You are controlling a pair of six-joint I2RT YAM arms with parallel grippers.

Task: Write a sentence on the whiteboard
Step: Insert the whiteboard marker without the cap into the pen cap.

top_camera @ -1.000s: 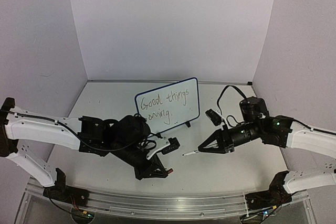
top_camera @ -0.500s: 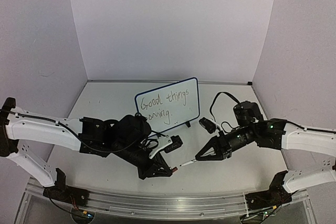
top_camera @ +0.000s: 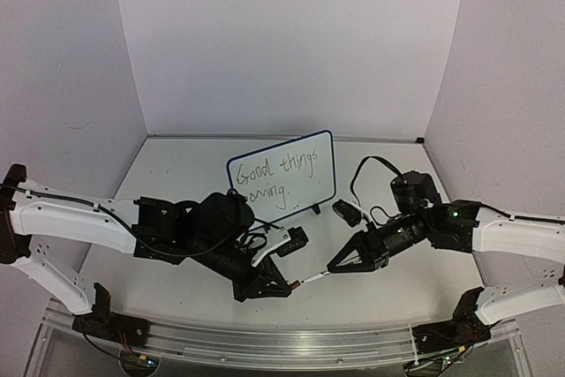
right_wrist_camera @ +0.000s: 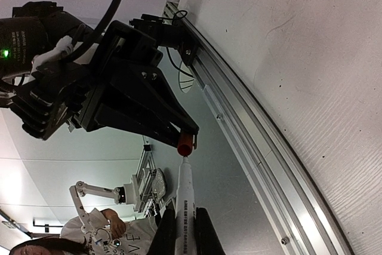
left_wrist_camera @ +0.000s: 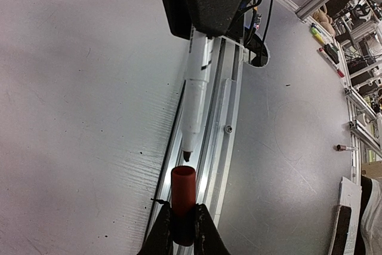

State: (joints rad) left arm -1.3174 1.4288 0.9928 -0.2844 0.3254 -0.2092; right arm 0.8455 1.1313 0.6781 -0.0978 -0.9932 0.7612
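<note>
The whiteboard (top_camera: 287, 174) stands tilted at mid-table on small black feet, with the sentence (top_camera: 278, 177) "Good things coming." in thin dark letters on two lines. My left gripper (top_camera: 288, 287) is shut on a red marker cap (left_wrist_camera: 183, 198), its open end facing the marker. A white marker (right_wrist_camera: 184, 207) is clamped in my right gripper (top_camera: 333, 269), which is shut. The marker's dark tip (left_wrist_camera: 187, 155) sits just short of the cap's mouth, almost in line with it. In the top view marker (top_camera: 313, 277) and cap (top_camera: 294, 285) meet low over the table, in front of the board.
An aluminium rail (top_camera: 265, 342) runs along the table's near edge under both grippers. White walls close the back and sides. A black cable (top_camera: 366, 169) loops from the right wrist near the board's right side.
My right gripper has carried the marker left and down toward the left gripper, closing the gap until the tip nearly reaches the cap. The left gripper shifted slightly right.
</note>
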